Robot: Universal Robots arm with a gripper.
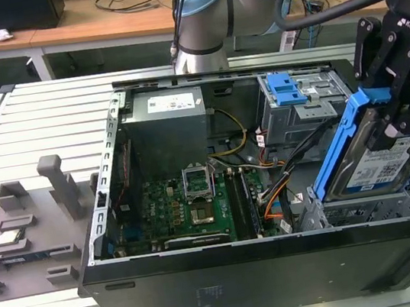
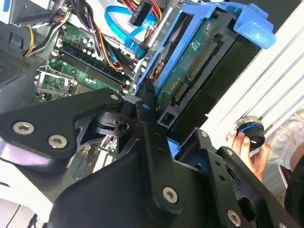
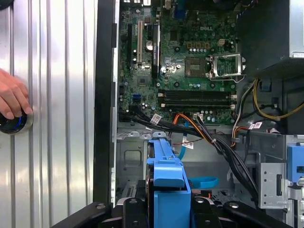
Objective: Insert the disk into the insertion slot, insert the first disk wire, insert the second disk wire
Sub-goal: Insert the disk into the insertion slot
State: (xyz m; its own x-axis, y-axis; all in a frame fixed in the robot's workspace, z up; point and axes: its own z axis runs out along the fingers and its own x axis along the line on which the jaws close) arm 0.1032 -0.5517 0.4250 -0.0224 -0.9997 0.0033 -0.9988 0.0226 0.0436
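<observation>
One disk point(image 1: 381, 167) held by the gripper point(image 1: 399, 120); one insertion slot point(image 1: 357, 213) beneath.

Disk point(image 1: 382, 164): metal body, paper label, glossy blue plastic carrier. Insertion slot point(image 1: 357, 212): perforated bare metal.

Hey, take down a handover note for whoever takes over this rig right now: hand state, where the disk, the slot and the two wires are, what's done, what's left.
Hand: shut on the disk, which it holds tilted above the insertion slot.
First disk wire and second disk wire: loose inside the case, neither plugged into the disk.
Done: disk is gripped and over the slot.
Left: all three insertions.
</observation>
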